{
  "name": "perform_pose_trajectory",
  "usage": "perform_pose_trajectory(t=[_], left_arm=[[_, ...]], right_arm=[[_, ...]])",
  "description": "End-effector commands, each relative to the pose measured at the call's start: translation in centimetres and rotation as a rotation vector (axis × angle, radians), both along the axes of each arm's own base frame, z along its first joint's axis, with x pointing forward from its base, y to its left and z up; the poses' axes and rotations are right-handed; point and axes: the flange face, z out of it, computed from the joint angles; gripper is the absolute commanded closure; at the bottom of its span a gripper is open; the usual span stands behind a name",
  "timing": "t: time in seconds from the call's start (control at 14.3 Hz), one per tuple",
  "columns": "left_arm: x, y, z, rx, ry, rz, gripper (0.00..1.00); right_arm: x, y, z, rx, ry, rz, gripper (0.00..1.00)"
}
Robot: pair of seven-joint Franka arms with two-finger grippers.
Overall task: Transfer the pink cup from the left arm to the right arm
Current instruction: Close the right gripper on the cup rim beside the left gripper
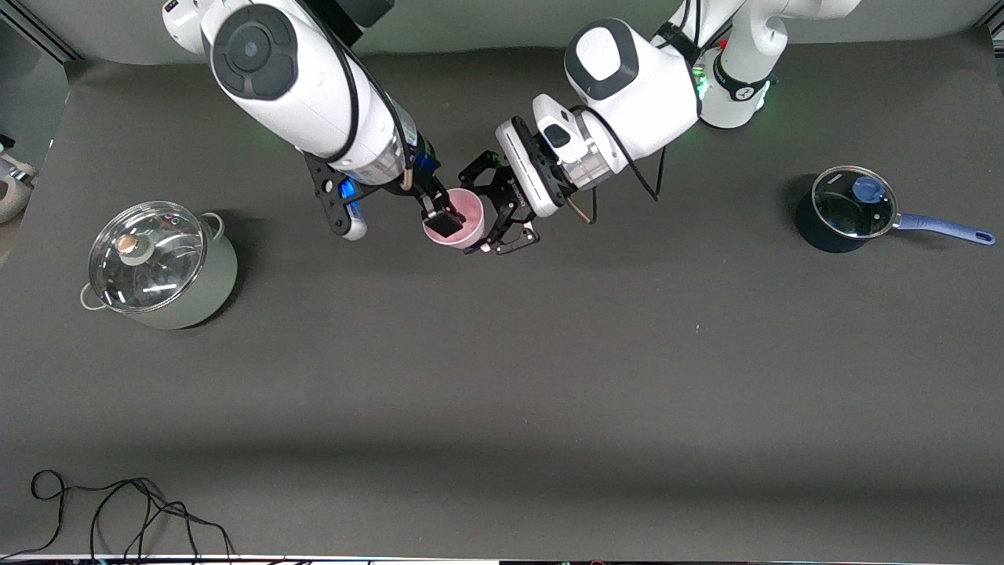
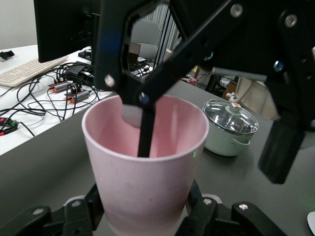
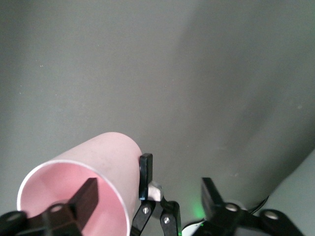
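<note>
The pink cup (image 1: 468, 212) hangs in the air over the middle of the table, its mouth turned toward the right arm. My left gripper (image 1: 480, 224) is shut on the cup's lower body; in the left wrist view its black linkage fingers (image 2: 86, 211) press both sides of the cup (image 2: 147, 187). My right gripper (image 1: 439, 217) is at the cup's mouth and open. In the right wrist view the right gripper (image 3: 147, 186) has one flat finger inside the cup (image 3: 118, 157) and the other well outside the wall, neither touching it.
A pale green pot with a glass lid (image 1: 161, 267) stands toward the right arm's end, also seen in the left wrist view (image 2: 229, 128). A dark blue saucepan with lid and handle (image 1: 851, 208) stands toward the left arm's end. Loose black cables (image 1: 118, 510) lie near the front edge.
</note>
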Motion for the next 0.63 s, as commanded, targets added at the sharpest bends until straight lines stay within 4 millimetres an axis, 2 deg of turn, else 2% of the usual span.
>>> perform_pose_trajectory(t=[0.0, 0.42, 0.56], left_arm=[[-0.82, 0.20, 0.24, 0.001, 0.005, 0.023, 1.00], [-0.65, 0.34, 0.18, -0.004, 0.012, 0.030, 1.00], [-0.59, 0.42, 0.16, -0.006, 0.015, 0.034, 0.94]], right_arm=[[-0.19, -0.15, 1.27, 0.025, -0.017, 0.051, 1.00], [0.20, -0.90, 1.78, 0.030, -0.024, 0.040, 1.00], [0.32, -1.06, 1.77, 0.028, -0.025, 0.037, 1.00]])
